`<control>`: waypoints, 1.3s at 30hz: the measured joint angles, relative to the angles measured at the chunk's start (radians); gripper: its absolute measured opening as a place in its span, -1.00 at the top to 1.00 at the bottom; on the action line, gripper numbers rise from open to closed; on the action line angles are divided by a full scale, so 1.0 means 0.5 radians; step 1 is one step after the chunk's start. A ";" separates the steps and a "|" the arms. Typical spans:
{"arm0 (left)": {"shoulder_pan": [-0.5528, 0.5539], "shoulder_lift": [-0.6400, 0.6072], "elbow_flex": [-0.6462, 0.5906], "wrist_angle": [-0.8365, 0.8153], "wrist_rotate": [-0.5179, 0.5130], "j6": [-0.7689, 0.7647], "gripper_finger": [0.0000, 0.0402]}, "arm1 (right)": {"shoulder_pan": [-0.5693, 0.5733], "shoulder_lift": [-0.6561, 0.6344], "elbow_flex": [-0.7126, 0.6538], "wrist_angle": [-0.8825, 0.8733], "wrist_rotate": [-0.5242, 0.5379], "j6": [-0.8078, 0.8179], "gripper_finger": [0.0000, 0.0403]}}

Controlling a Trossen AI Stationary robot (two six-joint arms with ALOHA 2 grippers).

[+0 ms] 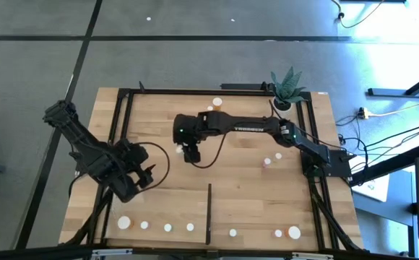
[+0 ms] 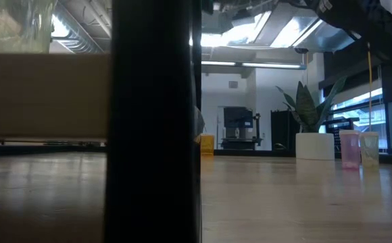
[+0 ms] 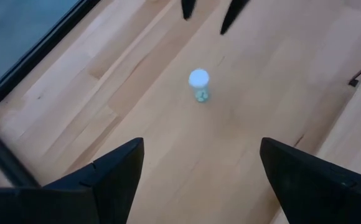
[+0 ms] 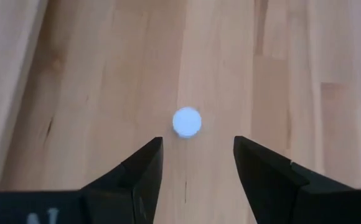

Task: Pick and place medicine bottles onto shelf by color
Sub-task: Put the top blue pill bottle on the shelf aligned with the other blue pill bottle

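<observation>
The bottle you want (image 1: 177,150) is a tiny white-capped one standing near the middle of the table (image 1: 253,195), just beside the right gripper (image 1: 190,154). Your right wrist view shows only its round cap (image 4: 187,122) from above, ahead of the two dark fingers (image 4: 134,174), which stand apart with nothing between them. Your left wrist view adds what that one hides: the bottle (image 3: 199,84) has greenish contents and stands upright, with the right gripper's fingertips (image 3: 187,7) just beyond it. The left gripper (image 1: 149,176) hovers nearer the table's left edge, spread wide and empty.

From above you also see a row of bottles (image 1: 167,227) along the table's near edge, either side of a thin black strip (image 1: 209,213). The low view misses the gripper work but shows a pink bottle (image 2: 349,149) and a yellowish one (image 2: 369,148) beside the potted plant (image 2: 312,128).
</observation>
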 joint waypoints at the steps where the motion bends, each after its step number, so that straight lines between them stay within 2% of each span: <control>1: 0.027 0.001 0.000 0.038 0.000 0.055 -0.57 | 0.000 -0.028 0.002 -0.041 0.009 0.002 0.02; 3: 0.087 0.000 -0.014 0.142 -0.020 0.163 -0.57 | 0.001 -0.103 -0.003 -0.055 0.068 0.027 0.02; 6: 0.175 0.000 -0.105 0.320 -0.031 0.377 -0.57 | 0.002 -0.226 -0.003 -0.171 0.283 0.099 0.02; 9: 0.265 0.000 -0.232 0.473 0.046 0.551 -0.57 | 0.001 -0.346 -0.005 -0.229 0.508 0.115 0.02; 11: 0.316 0.001 -0.329 0.590 0.059 0.679 -0.57 | 0.000 -0.428 -0.005 -0.238 0.585 0.112 0.02; 23: 0.612 0.001 -0.714 1.366 0.171 1.522 -0.57 | 0.000 -0.832 -0.005 -0.476 0.593 -0.008 0.02; 30: 0.836 0.001 -0.814 1.718 0.365 1.918 -0.57 | 0.000 -0.936 -0.005 -0.592 0.593 -0.009 0.02; 39: 1.221 0.001 -0.881 1.886 0.634 2.194 -0.57 | 0.000 -0.929 -0.006 -0.686 0.593 -0.015 0.02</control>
